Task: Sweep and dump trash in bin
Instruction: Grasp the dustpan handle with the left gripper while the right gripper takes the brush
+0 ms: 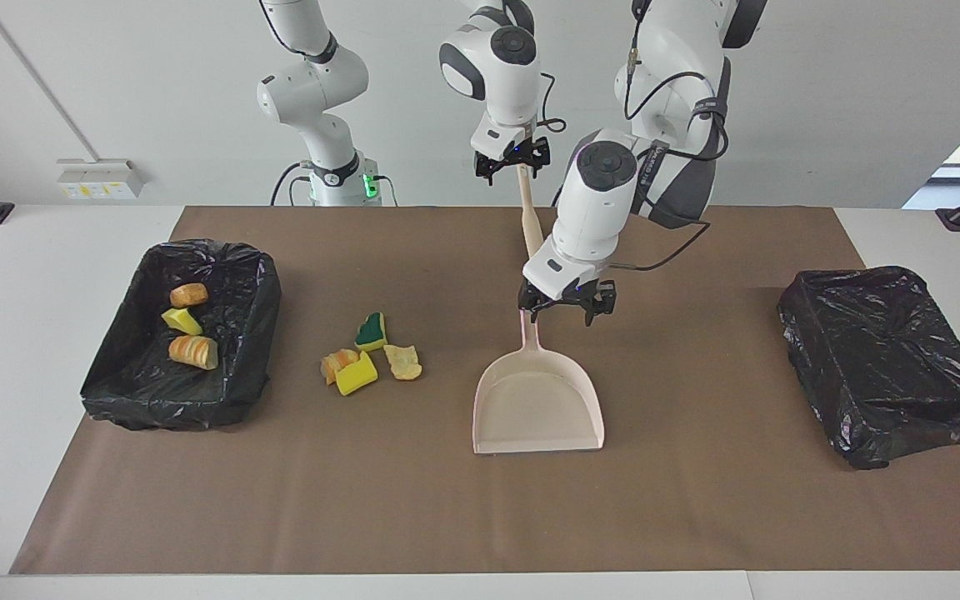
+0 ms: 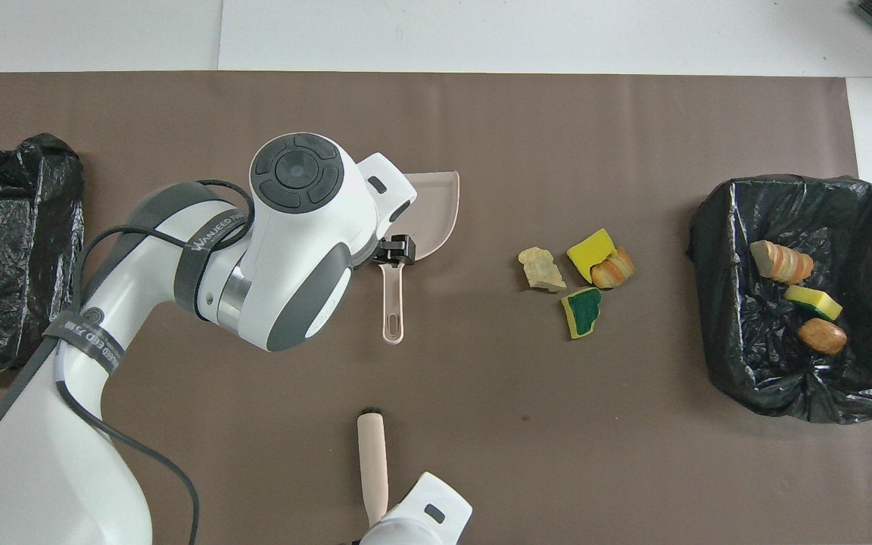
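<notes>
The beige dustpan (image 1: 538, 404) (image 2: 430, 216) lies flat on the brown mat, its handle toward the robots. My left gripper (image 1: 567, 304) (image 2: 394, 251) is over the handle where it meets the pan, fingers spread. My right gripper (image 1: 512, 160) is up in the air, open around a beige brush handle (image 1: 530, 221) (image 2: 372, 462) that points down; its lower end is hidden. Several trash chunks (image 1: 372, 358) (image 2: 580, 280) lie clustered on the mat between the dustpan and the black-lined bin (image 1: 247, 333) (image 2: 731, 348). Three chunks (image 1: 193, 351) (image 2: 813, 302) lie in that bin.
A second black-bagged bin (image 1: 888, 358) (image 2: 4, 250) sits at the left arm's end of the table. The brown mat (image 1: 697, 500) covers most of the white table. The left arm's cable hangs over the mat near the robots.
</notes>
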